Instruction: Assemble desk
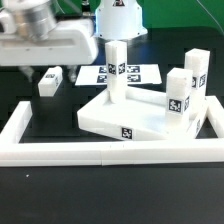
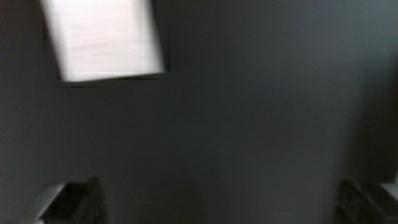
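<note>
The white desk top [image 1: 128,118] lies flat inside the border wall. Three white tagged legs stand upright on it: one near its far corner [image 1: 116,66] and two at the exterior view's right [image 1: 178,94] [image 1: 198,70]. Another leg [image 1: 48,80] lies loose on the dark table at the exterior view's left. My arm's white hand [image 1: 48,42] hovers above that loose leg. In the wrist view my gripper [image 2: 228,205] is open with nothing between its fingertips [image 2: 71,202]. A blurred white block, probably the loose leg [image 2: 103,38], lies ahead of the fingers, apart from them.
A long low white border wall [image 1: 100,152] runs along the front and both sides of the work area. The marker board [image 1: 135,73] lies flat behind the desk top. A white robot base [image 1: 118,15] stands at the back.
</note>
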